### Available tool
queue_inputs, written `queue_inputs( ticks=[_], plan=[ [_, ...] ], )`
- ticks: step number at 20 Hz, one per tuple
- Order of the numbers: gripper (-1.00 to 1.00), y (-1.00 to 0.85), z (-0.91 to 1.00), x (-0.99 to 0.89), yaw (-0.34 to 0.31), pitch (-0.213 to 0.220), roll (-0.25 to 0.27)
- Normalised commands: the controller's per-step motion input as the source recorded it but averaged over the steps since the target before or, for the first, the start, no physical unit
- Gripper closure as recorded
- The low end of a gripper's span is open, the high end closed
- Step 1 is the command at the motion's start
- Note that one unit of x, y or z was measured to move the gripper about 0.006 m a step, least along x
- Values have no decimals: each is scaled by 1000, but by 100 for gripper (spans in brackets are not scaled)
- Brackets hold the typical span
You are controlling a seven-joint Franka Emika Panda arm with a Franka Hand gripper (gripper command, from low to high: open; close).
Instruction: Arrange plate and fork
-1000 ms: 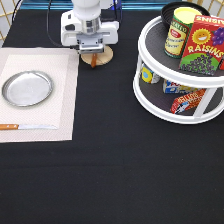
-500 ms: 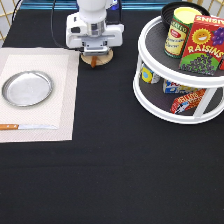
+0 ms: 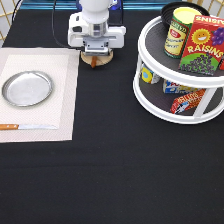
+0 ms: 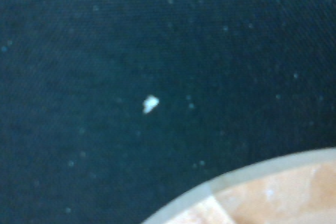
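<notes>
1. My end effector [image 3: 96, 52] hangs low at the exterior view's top, just left of centre, right over a small round wooden disc [image 3: 96, 60].
2. My white hand hides the fingers, so I cannot tell whether they are spread or closed, or whether they hold anything.
3. In the wrist view I see dark cloth with a small white speck [image 4: 150, 104] and a curved edge of the wooden disc [image 4: 277, 195] in one corner.
4. The plate [image 3: 27, 88] lies flat on a pale placemat [image 3: 60, 90] at the exterior view's left, well apart from my end effector.
5. A knife [image 3: 27, 126] with a wooden handle lies on the placemat just below the plate, near the mat's lower edge, pointing across the mat.
6. I cannot see the fork in either view.
7. A white two-tier turntable rack [image 3: 175, 107] stands at the exterior view's right on the black tabletop [image 3: 115, 175].
8. Its upper tier carries a can [image 3: 176, 31], a raisin box [image 3: 202, 45] and a black bowl [image 3: 172, 9]; the lower tier holds small packets [image 3: 182, 100].
</notes>
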Motion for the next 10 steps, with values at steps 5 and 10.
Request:
queue_inputs(
  ticks=[5, 10],
  plan=[
    [100, -81, -42, -155, 25, -62, 7],
    [100, -119, 0, -143, 28, -76, 48]
  ],
)
